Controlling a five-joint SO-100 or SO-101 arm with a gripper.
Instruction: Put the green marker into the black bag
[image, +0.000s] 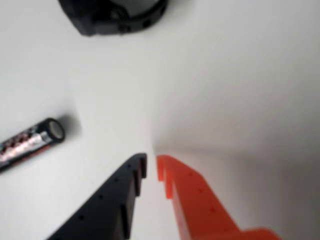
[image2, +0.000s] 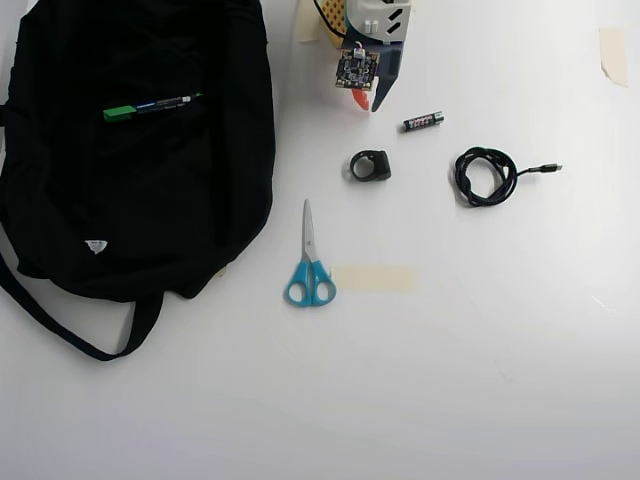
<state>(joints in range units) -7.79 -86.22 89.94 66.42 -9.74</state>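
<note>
White tabletop fills both views, bare apart from a few scattered things and strips of pale tape (image2: 373, 278). On the left of the overhead view lies the black bag (image2: 200, 190), floppy and spread wide, a strap trailing off its lower edge and a small white logo tag (image2: 95, 246) near its bottom. The green marker (image2: 150, 105) rests on top of the bag's upper part, lying nearly level with its green cap toward the left. The arm sits at the top centre, well apart from the bag, with the gripper (image2: 366, 103) pointing down the picture. In the wrist view the gripper (image: 151, 167) has one black finger and one orange finger with only a thin gap between the tips, nothing held between them. A battery (image2: 423, 121) lies just right of the gripper; a small black ring-shaped part (image2: 370, 166) lies below it. Blue-handled scissors (image2: 309, 259) lie lower down, and a coiled black cable (image2: 487, 176) sits to the right
</note>
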